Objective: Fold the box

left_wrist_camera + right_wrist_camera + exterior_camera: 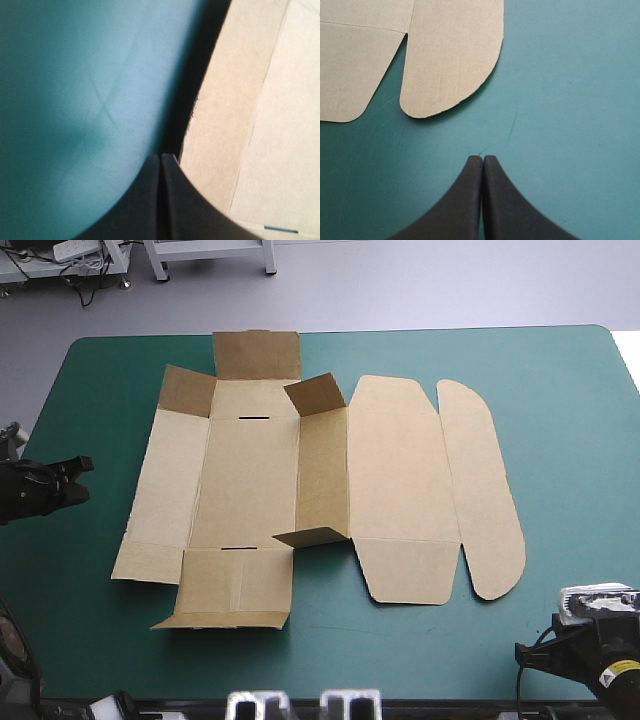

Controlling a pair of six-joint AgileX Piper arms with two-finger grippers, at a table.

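the box lies long from 9 to 3 o'clock; the left gripper, pressed together, is near its 9 o'clock edge, closer than the right gripper, likewise pressed together.

Matt board box (rough-cut edge)

1. The left gripper has two broad black fingers, matte and smooth, each curved like a fin and widening toward its base.
2. The right gripper is built alike: black fingers with a dull sheen, narrow rounded tips and flaring bases.
3. In the high view the left arm is a black, angular body.
4. The right arm is black too and carries a small yellow label with dark print too small to read.
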